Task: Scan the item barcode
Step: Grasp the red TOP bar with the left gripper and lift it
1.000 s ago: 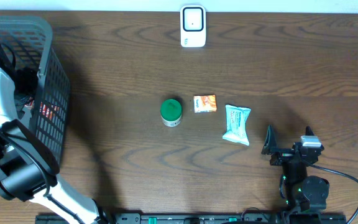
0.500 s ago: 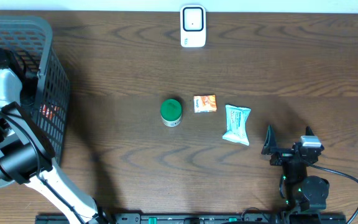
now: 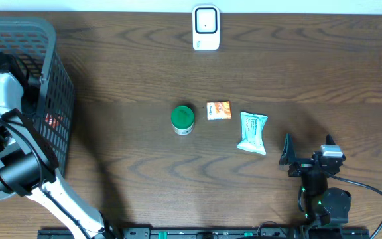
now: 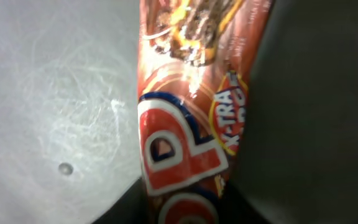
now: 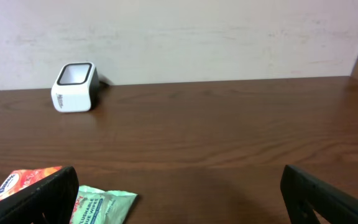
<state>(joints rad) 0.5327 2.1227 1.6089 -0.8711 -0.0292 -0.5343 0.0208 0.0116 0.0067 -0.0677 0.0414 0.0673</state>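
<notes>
A red snack packet [image 4: 191, 124] with white and blue lettering fills the left wrist view, lying over the grey basket floor [image 4: 55, 93]. My left gripper [image 4: 188, 211] is down inside the basket, and its dark fingers press on both sides of the packet, closing on it. In the overhead view the left arm [image 3: 2, 93] shows, reaching into the grey basket [image 3: 18, 30]. The white barcode scanner [image 3: 205, 28] stands at the table's far edge. My right gripper [image 3: 307, 151] rests open near the front right, with nothing between its fingers [image 5: 42, 199].
A green-lidded jar [image 3: 182, 120], an orange packet [image 3: 218, 109] and a pale green wipes pack [image 3: 253, 133] lie in a row mid-table. The wipes pack [image 5: 101, 204] sits just left of the right gripper. The tall basket wall [image 3: 58, 99] hems in the left arm.
The left arm dropped farther into the basket over the last second and its gripper is closing. The right arm has not moved.
</notes>
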